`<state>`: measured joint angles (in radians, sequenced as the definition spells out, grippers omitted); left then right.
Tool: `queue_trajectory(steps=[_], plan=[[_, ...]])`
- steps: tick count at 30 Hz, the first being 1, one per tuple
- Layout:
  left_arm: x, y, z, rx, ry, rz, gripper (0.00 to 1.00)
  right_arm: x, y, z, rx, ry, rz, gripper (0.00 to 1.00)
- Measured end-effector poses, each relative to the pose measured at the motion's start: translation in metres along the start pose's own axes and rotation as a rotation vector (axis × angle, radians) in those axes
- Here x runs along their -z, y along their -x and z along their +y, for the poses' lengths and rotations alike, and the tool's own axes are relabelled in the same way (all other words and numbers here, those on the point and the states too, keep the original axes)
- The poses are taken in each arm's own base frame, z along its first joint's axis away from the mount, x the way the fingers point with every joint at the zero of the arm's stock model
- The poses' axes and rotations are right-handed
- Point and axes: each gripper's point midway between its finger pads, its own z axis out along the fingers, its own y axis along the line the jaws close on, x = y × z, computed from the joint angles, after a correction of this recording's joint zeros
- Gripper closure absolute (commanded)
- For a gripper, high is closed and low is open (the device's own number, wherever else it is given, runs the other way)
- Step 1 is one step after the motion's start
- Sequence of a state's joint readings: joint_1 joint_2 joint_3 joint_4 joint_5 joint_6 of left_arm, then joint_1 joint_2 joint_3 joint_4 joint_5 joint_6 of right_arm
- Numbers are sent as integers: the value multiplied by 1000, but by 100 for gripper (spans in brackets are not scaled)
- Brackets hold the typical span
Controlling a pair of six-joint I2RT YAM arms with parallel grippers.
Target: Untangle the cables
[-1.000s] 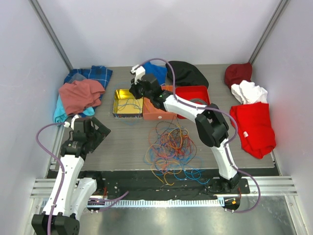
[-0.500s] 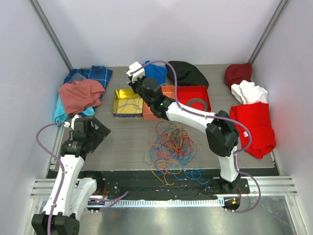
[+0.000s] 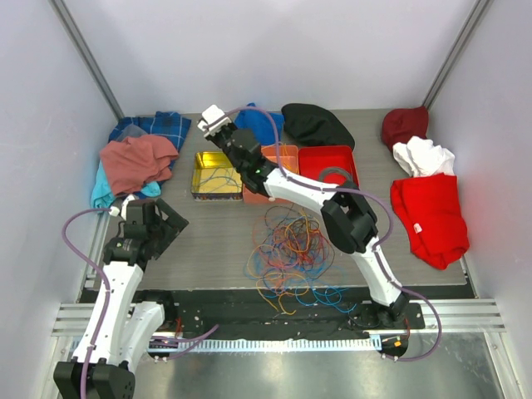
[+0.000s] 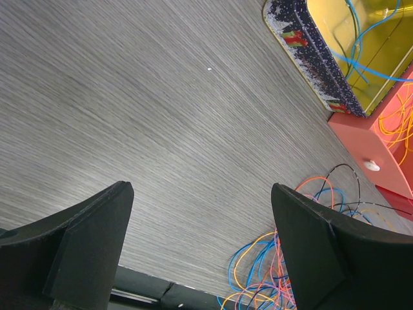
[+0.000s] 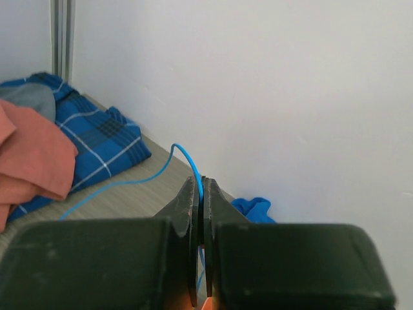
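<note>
Overhead, my right gripper hangs past the far rim of a yellow tin, which holds a few blue strands. To the right of those fingers sit an orange bin and a red tray with a grey coiled ring inside. The loose cables lie heaped on the grey table, well right of my left gripper. Clothes sit along the white walls.

On the left wrist camera, my left gripper is spread wide, gripping nothing, above bare grained table. Ahead and right of the fingers I see the tin with blue wire in it, then the orange bin with orange strands. The cables lie just inside the right finger.

On the right wrist camera, my right gripper is pinched tight on a thin blue cable, which arcs left of the tips. A blue plaid cloth and a pink cloth lie left; a white wall stands ahead.
</note>
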<state>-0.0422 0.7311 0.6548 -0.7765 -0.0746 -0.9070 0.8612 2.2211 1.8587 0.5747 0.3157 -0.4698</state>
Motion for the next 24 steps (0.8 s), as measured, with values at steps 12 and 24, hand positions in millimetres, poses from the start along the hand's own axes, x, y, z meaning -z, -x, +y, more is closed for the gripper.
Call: queue_trajectory(steps=[12,24], plan=[[-3,-2,2,-3,16,14,7,3,-50,9,83,12,49,99],[-3,-3,1,-3,13,18,7,46,-110,46,70,130,231,99]])
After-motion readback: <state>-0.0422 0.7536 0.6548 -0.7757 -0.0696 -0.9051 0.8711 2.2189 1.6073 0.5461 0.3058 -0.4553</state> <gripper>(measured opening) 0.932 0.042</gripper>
